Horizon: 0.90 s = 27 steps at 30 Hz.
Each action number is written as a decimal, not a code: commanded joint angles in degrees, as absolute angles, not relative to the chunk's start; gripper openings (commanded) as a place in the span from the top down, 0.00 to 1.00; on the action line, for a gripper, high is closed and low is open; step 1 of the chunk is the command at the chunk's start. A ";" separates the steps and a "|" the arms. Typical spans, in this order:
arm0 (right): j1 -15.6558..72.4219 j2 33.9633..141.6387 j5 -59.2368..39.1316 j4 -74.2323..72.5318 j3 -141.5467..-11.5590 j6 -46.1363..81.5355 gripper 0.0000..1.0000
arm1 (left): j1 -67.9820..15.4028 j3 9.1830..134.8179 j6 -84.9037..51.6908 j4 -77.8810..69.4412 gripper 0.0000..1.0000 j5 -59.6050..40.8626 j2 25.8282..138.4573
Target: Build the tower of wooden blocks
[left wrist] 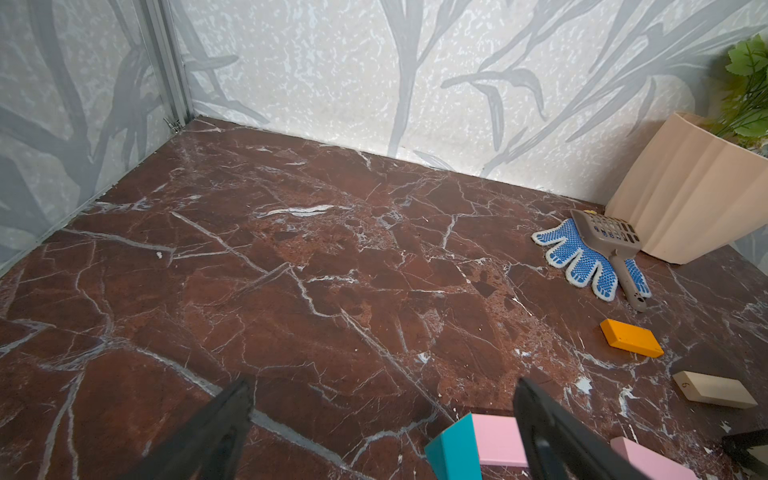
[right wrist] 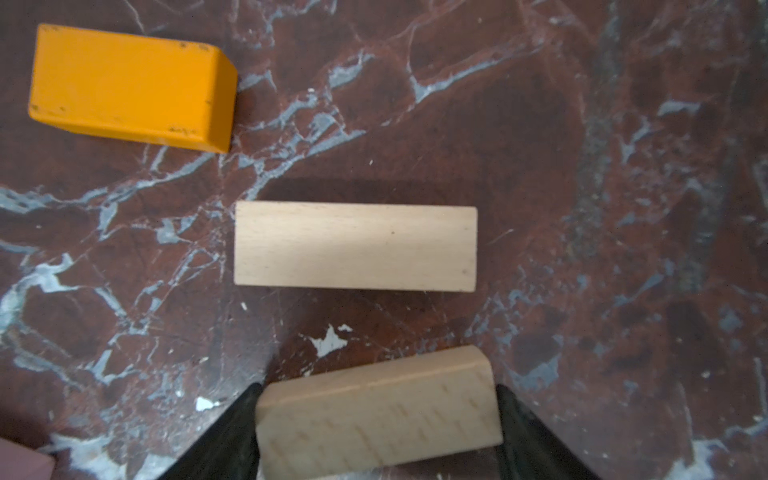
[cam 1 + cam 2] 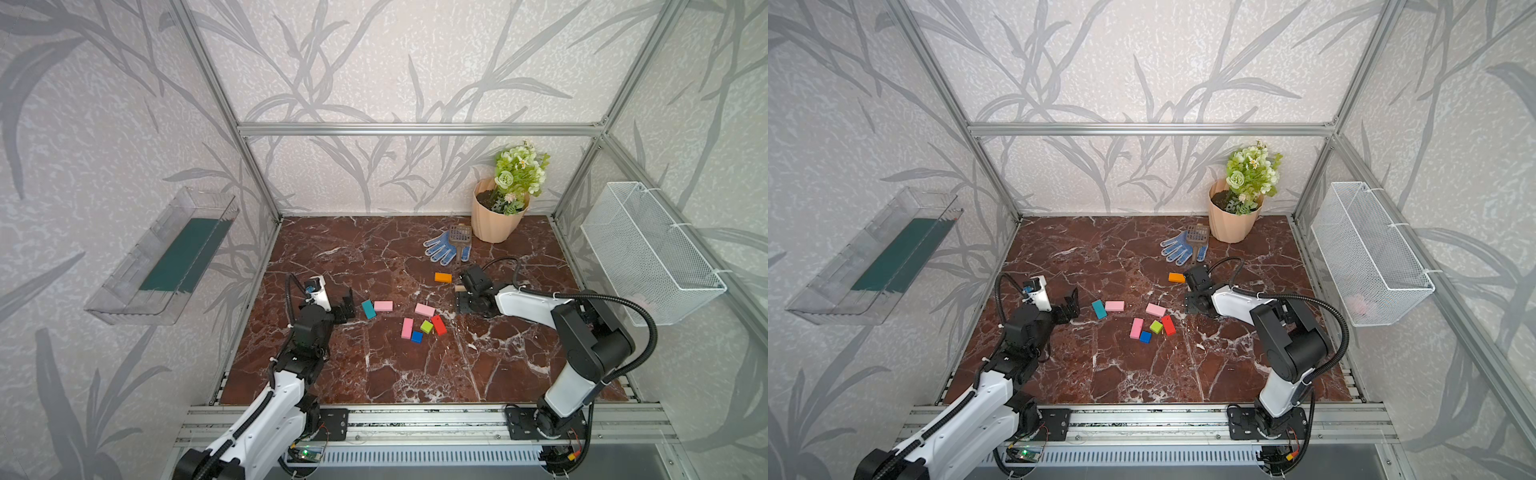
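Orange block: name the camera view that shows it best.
The right wrist view: the orange block is large and sharp, paint chips visible. Both top views show it small; the left wrist view shows it whole but farther off.

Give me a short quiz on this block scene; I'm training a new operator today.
1. True or false: a finished tower already stands.
2. What sits between the jaws of the right gripper? A) an orange block B) a tan block C) a green cube
3. How many pink blocks appear in a top view?

Key: 1 false; 2 B; 3 three.
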<state>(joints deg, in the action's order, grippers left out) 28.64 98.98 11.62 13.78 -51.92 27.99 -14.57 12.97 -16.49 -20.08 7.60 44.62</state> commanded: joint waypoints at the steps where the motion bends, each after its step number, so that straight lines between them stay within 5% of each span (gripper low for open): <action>1: 28.34 101.29 10.13 16.78 -51.68 28.58 0.29 | -14.76 13.80 -16.44 -20.04 0.01 8.17 44.54; 13: 28.92 104.42 7.65 14.66 -54.20 31.20 0.29 | -14.75 13.80 -16.44 -20.04 0.01 8.17 44.55; 17: 29.41 104.94 8.29 14.52 -54.51 31.46 0.23 | -14.72 13.79 -16.44 -20.04 0.01 8.17 44.50; 18: 29.45 104.65 8.59 14.52 -54.28 31.46 0.02 | -14.74 13.75 -16.44 -20.04 0.01 8.17 44.48; 27: 29.60 101.83 11.69 14.10 -51.04 29.93 0.02 | -14.71 13.71 -16.43 -20.04 0.01 8.06 44.38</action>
<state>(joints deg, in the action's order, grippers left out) 29.43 101.19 12.25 10.28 -53.43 29.71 -14.57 12.97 -16.49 -20.08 7.60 44.62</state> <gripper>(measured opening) 0.991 0.993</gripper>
